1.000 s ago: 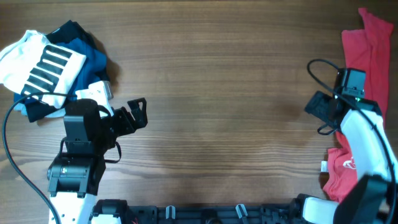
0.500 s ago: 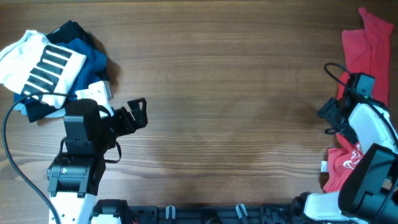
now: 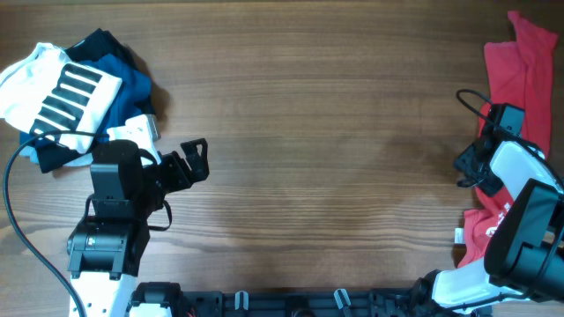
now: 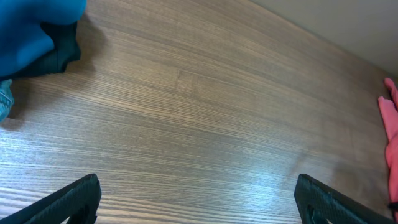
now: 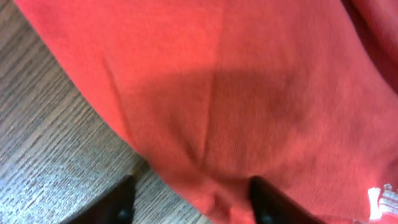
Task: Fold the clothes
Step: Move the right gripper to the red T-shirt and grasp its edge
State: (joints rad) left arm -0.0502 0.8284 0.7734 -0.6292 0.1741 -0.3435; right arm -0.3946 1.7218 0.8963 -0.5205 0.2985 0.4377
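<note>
The clothes are a red T-shirt (image 3: 520, 70) lying crumpled along the table's right edge, its lower part (image 3: 485, 238) near the front. My right gripper (image 3: 467, 167) is down at the shirt's left edge. In the right wrist view the red cloth (image 5: 249, 81) fills most of the frame. A fold of its hem sits between the two dark fingers (image 5: 118, 205). The jaws stand partly narrowed, with wood still showing between the left finger and the cloth. My left gripper (image 3: 196, 158) hangs wide open over bare wood at the left, far from the shirt (image 4: 392, 130).
A pile at the back left holds a white garment with black stripes (image 3: 57, 88) and navy and blue garments (image 3: 132, 79). The blue cloth (image 4: 31, 31) shows in the left wrist view's corner. A black cable (image 3: 467, 101) loops beside the right wrist.
My right gripper has moved right onto the shirt's left edge, and its jaws have narrowed around the hem. The left arm has not moved.
</note>
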